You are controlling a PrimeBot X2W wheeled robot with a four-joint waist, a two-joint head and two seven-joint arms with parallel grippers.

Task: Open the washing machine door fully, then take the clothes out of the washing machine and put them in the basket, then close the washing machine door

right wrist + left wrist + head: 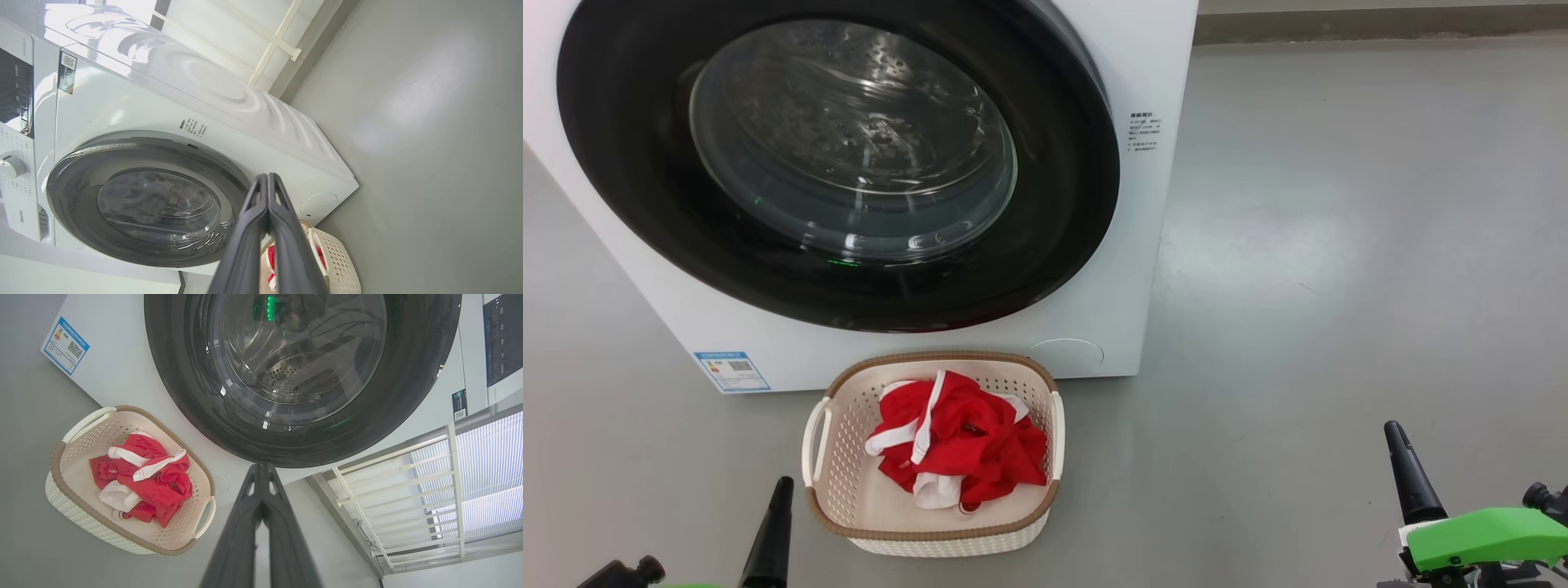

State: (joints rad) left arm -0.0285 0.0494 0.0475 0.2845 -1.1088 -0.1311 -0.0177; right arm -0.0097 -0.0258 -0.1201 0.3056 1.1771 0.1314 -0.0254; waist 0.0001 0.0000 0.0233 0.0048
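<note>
The basket (943, 356) stands on the grey floor (1339, 286) just in front of the washing machine (1143, 245), below the lower edge of its door and close to the white front panel. Inside it lie the clothes (964, 445) – a crumpled red heap with white strips, resting on the basket's bottom toward the side nearest the machine. The washing machine door (849, 155) sits flat against the front of the machine, and through its glass bowl the perforated steel drum (286, 375) shows. A blue label (731, 371) sits at the machine's lower corner, and a small round cover (1066, 353) at the other lower corner, just behind the basket's rim. The left gripper (778, 506) hangs in front of the machine, beside the basket, with its two dark fingers pressed together and nothing between them. The right gripper (1401, 457) is well apart from the machine on the other side, over bare floor – its fingers are also clenched and hold nothing. Nothing stands between either gripper and the door.
</note>
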